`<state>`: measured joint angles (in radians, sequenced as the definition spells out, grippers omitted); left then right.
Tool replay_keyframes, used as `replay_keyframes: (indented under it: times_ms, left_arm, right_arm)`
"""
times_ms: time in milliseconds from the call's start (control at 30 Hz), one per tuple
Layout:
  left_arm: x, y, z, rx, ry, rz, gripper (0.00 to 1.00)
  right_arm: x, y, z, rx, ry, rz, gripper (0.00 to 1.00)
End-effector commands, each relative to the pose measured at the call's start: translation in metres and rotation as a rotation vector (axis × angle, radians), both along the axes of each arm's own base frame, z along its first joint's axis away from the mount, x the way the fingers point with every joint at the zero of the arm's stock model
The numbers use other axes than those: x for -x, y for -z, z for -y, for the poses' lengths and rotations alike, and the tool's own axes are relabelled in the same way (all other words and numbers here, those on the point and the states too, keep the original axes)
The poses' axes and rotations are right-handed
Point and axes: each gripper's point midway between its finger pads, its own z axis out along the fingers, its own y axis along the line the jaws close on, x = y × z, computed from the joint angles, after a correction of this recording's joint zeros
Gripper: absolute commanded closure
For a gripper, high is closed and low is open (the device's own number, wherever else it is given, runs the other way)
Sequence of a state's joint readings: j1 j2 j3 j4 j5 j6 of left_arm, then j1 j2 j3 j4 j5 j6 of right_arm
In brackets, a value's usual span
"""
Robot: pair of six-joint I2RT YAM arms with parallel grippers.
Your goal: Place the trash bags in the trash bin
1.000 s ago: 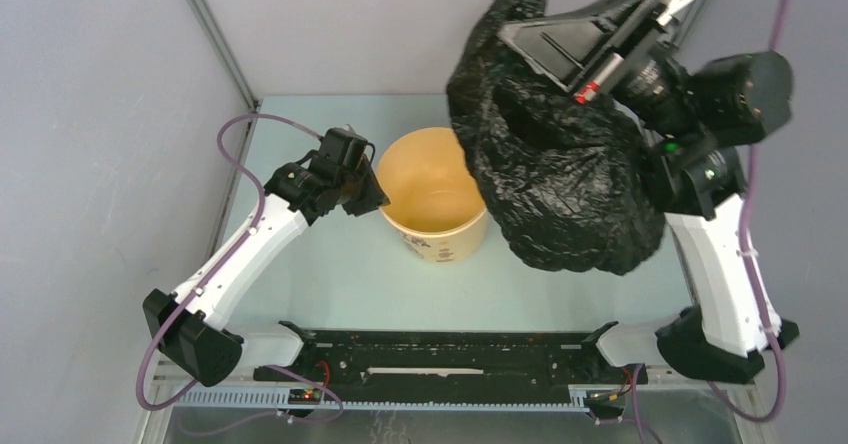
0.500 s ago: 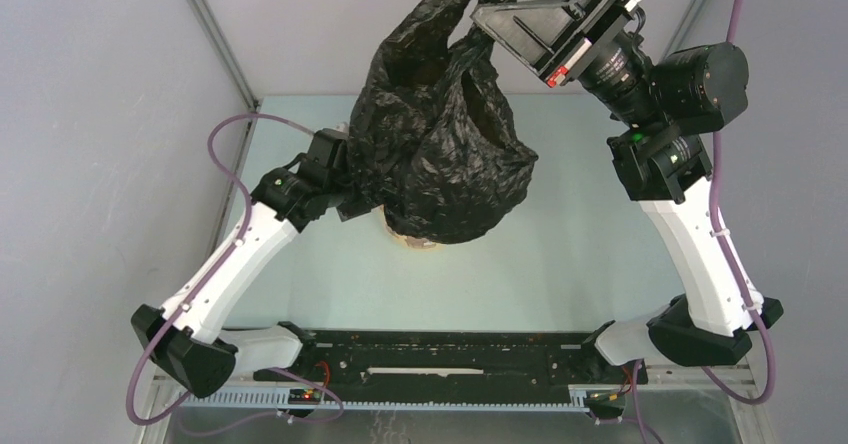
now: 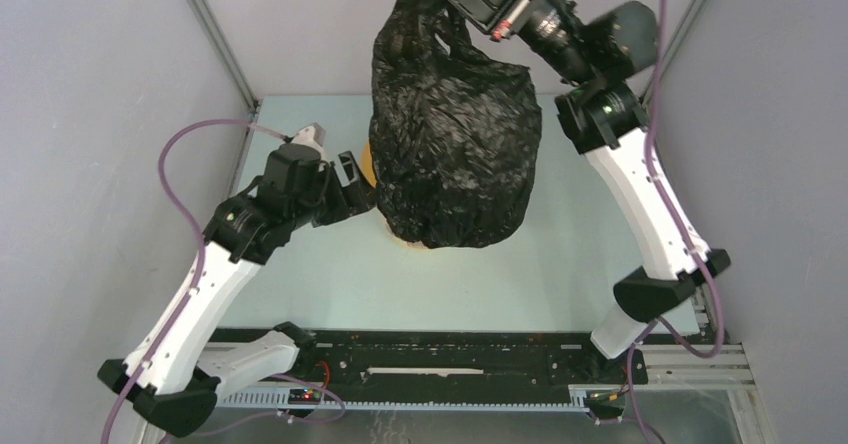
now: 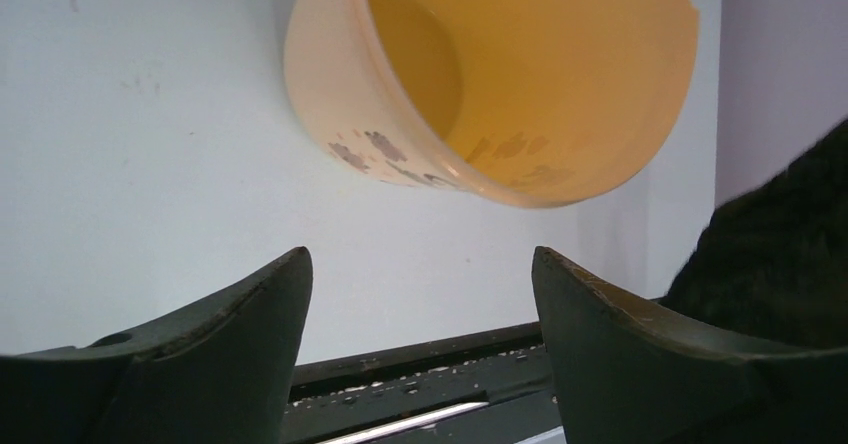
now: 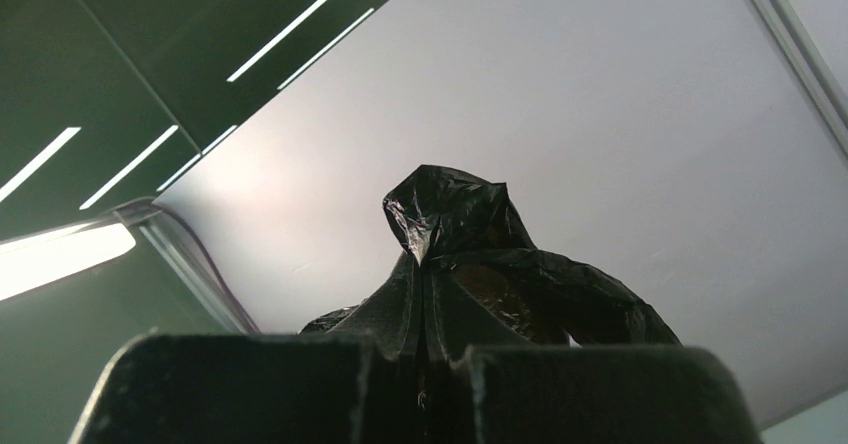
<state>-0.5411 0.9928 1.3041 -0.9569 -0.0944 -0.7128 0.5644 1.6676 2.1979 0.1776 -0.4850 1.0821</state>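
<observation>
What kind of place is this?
Probably a lab robot cell: a left arm and right arm fixed to a pale table, plain grey walls, and just a trash bin and trash bag as props.

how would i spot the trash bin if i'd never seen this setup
Start at the pale table and look near its middle. Below the big black trash bag hanging there stands the trash bin, a round pale yellow bucket with small brown prints on its wall. It is the only container and the only yellow thing on the table.
</observation>
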Motion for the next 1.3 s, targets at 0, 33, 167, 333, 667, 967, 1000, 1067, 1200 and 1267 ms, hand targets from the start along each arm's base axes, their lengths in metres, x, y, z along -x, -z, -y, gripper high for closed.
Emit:
replay_keyframes:
  times_ms: [0,33,167,333,667,967,1000,1067,1200,1267]
  left_arm:
    - [0.012,0.003,-0.032,-0.102,-0.036,0.039,0.14]
    - [0.014,0.004,-0.036,-0.108,-0.043,0.041,0.13]
    - [0.014,0.000,-0.057,-0.124,-0.091,0.054,0.12]
    - [0.012,-0.008,-0.064,-0.120,-0.116,0.063,0.09]
    - [-0.004,-0.043,-0.059,-0.053,-0.147,0.176,0.05]
    - [0.004,-0.084,-0.082,-0.026,-0.242,0.351,0.03]
    - [0.005,-0.086,-0.083,-0.027,-0.243,0.357,0.03]
    - [0.004,-0.089,-0.080,-0.018,-0.232,0.367,0.03]
    - [-0.008,-0.099,-0.061,0.034,-0.165,0.392,0.04]
    - [-0.016,-0.106,-0.043,0.073,-0.092,0.411,0.04]
  right_arm:
    - [0.017,-0.021,-0.001,-0.057,-0.065,0.039,1.00]
    - [0.015,-0.021,-0.002,-0.064,-0.072,0.030,1.00]
    - [0.015,-0.030,-0.002,-0.088,-0.082,0.040,1.00]
    - [0.015,-0.039,0.000,-0.131,-0.093,0.049,1.00]
    - [-0.001,-0.026,-0.017,-0.143,-0.130,-0.012,1.00]
    - [-0.060,0.052,-0.014,-0.090,-0.132,-0.218,1.00]
    - [-0.058,0.055,-0.011,-0.094,-0.133,-0.219,1.00]
    - [-0.054,0.061,-0.008,-0.075,-0.114,-0.218,1.00]
    - [-0.066,0.099,-0.008,-0.013,-0.078,-0.295,1.00]
    - [-0.074,0.125,-0.009,0.044,-0.060,-0.323,1.00]
